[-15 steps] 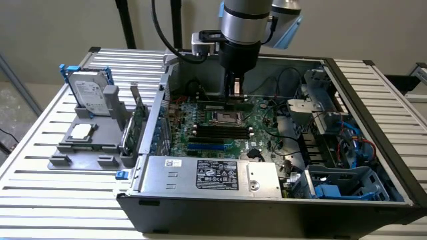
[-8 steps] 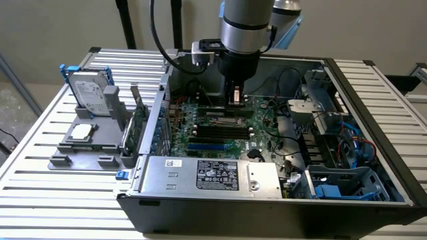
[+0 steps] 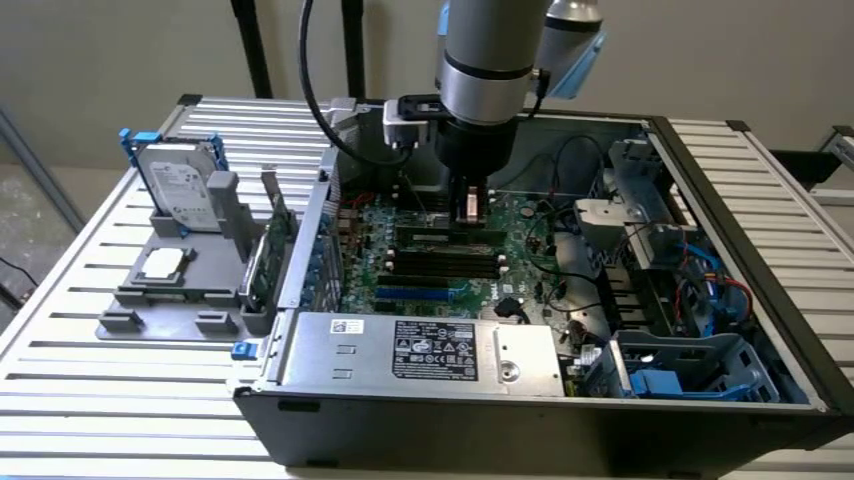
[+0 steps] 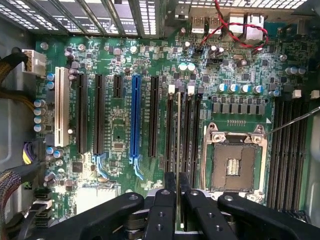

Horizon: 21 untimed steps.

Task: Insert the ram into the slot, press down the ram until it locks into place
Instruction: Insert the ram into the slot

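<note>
Now the fingers (image 4: pixel 166 202) pinch the ram (image 4: pixel 178 135) edge-on between them, over the parallel black slots (image 4: pixel 186 135) just beyond the fingertips.

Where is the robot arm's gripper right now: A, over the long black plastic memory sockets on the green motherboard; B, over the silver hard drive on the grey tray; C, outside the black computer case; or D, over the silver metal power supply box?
A: the gripper hangs over the long black plastic memory sockets, shut on the thin green ram stick seen edge-on.
</note>
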Tool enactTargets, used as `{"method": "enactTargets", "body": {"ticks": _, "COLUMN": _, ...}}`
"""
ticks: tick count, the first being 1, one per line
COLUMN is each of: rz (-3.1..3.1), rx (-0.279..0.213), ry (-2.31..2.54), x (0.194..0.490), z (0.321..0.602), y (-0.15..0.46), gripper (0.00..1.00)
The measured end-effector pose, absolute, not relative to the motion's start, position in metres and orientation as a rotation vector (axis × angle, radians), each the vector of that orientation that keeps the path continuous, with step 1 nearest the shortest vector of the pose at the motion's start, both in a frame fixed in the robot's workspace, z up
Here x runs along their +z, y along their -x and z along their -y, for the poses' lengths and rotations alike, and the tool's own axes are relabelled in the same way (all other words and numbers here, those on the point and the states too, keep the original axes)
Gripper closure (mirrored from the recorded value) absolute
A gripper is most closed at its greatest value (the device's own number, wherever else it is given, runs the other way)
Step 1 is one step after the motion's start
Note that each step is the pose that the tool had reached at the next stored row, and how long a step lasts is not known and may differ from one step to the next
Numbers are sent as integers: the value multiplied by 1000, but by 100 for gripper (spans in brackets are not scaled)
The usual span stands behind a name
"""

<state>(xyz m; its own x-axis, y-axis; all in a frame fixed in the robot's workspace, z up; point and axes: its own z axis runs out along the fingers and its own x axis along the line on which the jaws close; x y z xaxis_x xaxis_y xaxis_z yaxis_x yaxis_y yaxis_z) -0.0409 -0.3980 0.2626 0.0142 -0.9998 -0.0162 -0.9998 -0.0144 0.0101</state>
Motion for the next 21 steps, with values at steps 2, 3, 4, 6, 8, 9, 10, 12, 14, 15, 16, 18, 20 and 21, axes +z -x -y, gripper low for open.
{"method": "enactTargets", "body": {"ticks": 2, "rz": -2201, "rx": 26, "ry": 2233, "x": 259, "z": 398, "y": 41, "gripper": 86}}
{"method": "enactTargets", "body": {"ticks": 3, "rz": -2201, "rx": 25, "ry": 2233, "x": 257, "z": 398, "y": 41, "gripper": 86}}
{"method": "enactTargets", "body": {"ticks": 4, "rz": -2201, "rx": 24, "ry": 2232, "x": 255, "z": 398, "y": 41, "gripper": 86}}
{"method": "enactTargets", "body": {"ticks": 6, "rz": -2202, "rx": 21, "ry": 2233, "x": 252, "z": 398, "y": 42, "gripper": 86}}
{"method": "enactTargets", "body": {"ticks": 8, "rz": -2203, "rx": 16, "ry": 2235, "x": 248, "z": 398, "y": 42, "gripper": 86}}
{"method": "enactTargets", "body": {"ticks": 9, "rz": -2205, "rx": 13, "ry": 2236, "x": 246, "z": 398, "y": 43, "gripper": 86}}
{"method": "enactTargets", "body": {"ticks": 10, "rz": -2206, "rx": 10, "ry": 2237, "x": 245, "z": 398, "y": 43, "gripper": 86}}
{"method": "enactTargets", "body": {"ticks": 12, "rz": -2208, "rx": 4, "ry": 2239, "x": 243, "z": 398, "y": 43, "gripper": 86}}
{"method": "enactTargets", "body": {"ticks": 14, "rz": -2212, "rx": -9, "ry": 2242, "x": 241, "z": 398, "y": 43, "gripper": 86}}
{"method": "enactTargets", "body": {"ticks": 15, "rz": -2214, "rx": -16, "ry": 2243, "x": 241, "z": 398, "y": 43, "gripper": 86}}
{"method": "enactTargets", "body": {"ticks": 16, "rz": -2215, "rx": -20, "ry": 2244, "x": 240, "z": 398, "y": 43, "gripper": 86}}
{"method": "enactTargets", "body": {"ticks": 18, "rz": -2216, "rx": -23, "ry": 2245, "x": 239, "z": 398, "y": 43, "gripper": 86}}
{"method": "enactTargets", "body": {"ticks": 20, "rz": -2218, "rx": -23, "ry": 2243, "x": 238, "z": 398, "y": 43, "gripper": 86}}
{"method": "enactTargets", "body": {"ticks": 21, "rz": -2220, "rx": -23, "ry": 2241, "x": 238, "z": 397, "y": 43, "gripper": 86}}
